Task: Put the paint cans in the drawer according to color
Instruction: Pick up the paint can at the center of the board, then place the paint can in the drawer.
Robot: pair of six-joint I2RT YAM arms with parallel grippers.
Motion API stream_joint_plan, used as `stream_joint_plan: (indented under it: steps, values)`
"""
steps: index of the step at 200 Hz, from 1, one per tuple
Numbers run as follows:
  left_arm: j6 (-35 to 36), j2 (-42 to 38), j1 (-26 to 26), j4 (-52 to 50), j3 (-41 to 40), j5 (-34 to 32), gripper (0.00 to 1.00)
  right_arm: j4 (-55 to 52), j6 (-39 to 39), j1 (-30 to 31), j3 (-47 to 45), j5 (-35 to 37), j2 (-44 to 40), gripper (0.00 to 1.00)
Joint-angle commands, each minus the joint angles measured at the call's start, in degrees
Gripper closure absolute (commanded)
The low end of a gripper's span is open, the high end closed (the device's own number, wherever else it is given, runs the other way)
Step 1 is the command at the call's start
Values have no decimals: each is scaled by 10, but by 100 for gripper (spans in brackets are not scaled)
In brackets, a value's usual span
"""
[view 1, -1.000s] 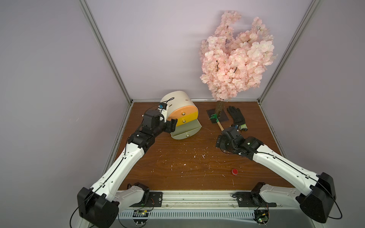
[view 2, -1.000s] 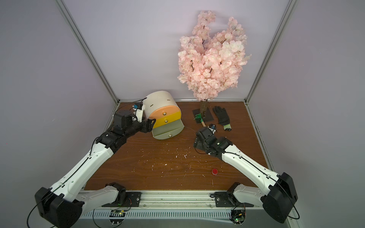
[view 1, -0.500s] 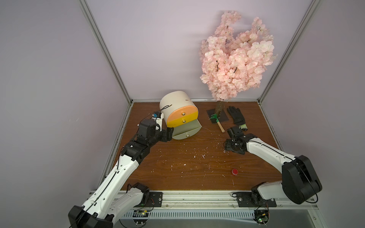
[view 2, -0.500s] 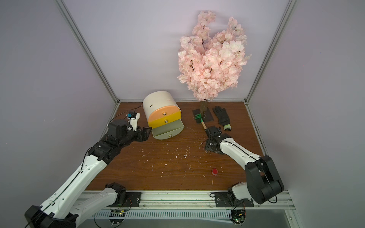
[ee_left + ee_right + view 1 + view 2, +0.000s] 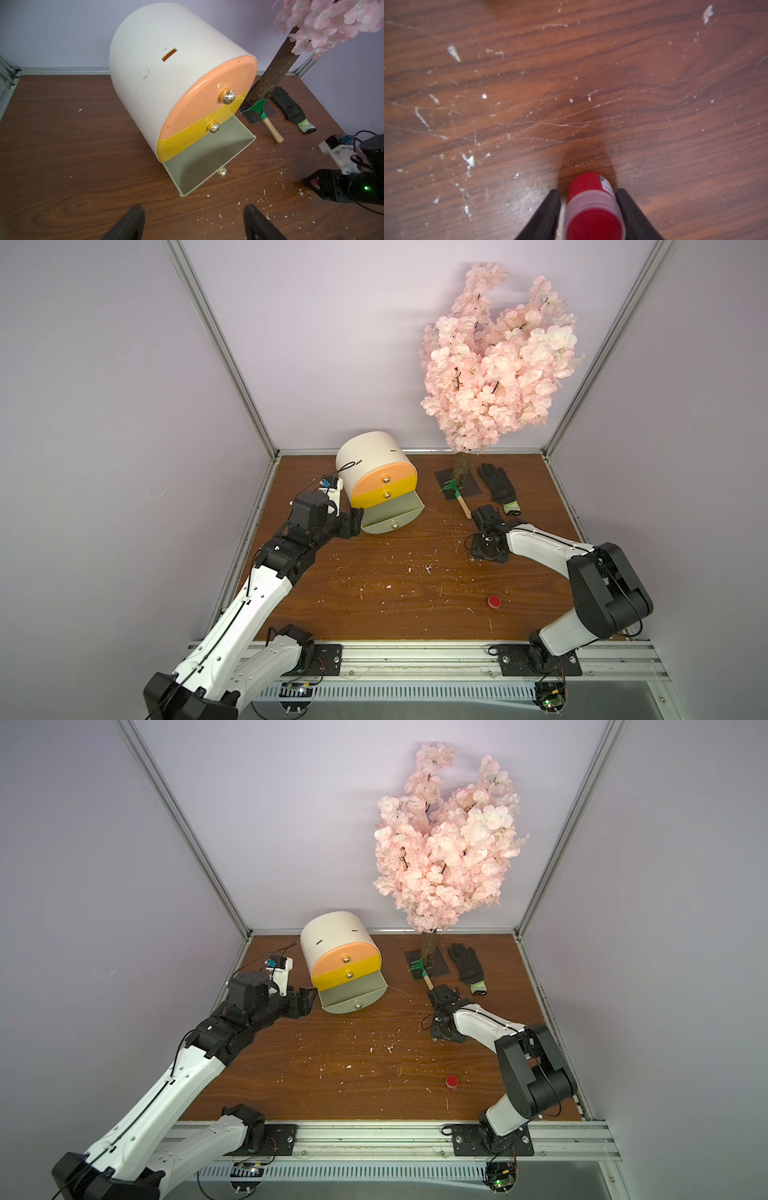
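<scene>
The cabinet's (image 5: 368, 456) peach and yellow drawers are shut and its grey-beige bottom drawer (image 5: 209, 155) is pulled out, the floor on view bare. The left hand (image 5: 193, 224) is held spread above the desk, short of that drawer. A red paint can (image 5: 591, 209), upright on the desk (image 5: 374, 576), is closely flanked by the fingers of the right hand (image 5: 588, 193); whether it is pinched cannot be told. A second red can (image 5: 493, 600) is seen nearer the front edge.

- Both top views: high above the front edge, tilted down over the whole worktop (image 5: 415, 614).
- Left wrist: low, near, facing the drawer (image 5: 166, 72); also in top views.
- Right wrist: very close, looking down at worktop.
</scene>
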Motion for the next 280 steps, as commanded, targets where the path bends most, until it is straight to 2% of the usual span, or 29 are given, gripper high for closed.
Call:
stream_joint_plan:
  steps: [1,60,102,143,189,230,280]
  values:
    - [10,0,4,-5,-4,-14,22,-8,-6,-2,20,12,-27,56]
    - [9,13,4,6,-17,-21,21,-25,-31,24,75,-3,-38,70]
    - [-13,3,11,0,-28,-43,21,-34,-51,95,195,5,-14,74]
    - [-34,-13,17,5,-39,-23,21,-32,-78,160,349,10,77,74]
    - [-23,-30,17,-14,-25,-30,21,-13,-84,192,470,3,190,74]
    - [-13,-38,17,-28,-17,-44,21,-18,-80,211,536,5,264,74]
    - [-12,-37,17,-28,-17,-45,21,2,-68,221,541,14,304,68]
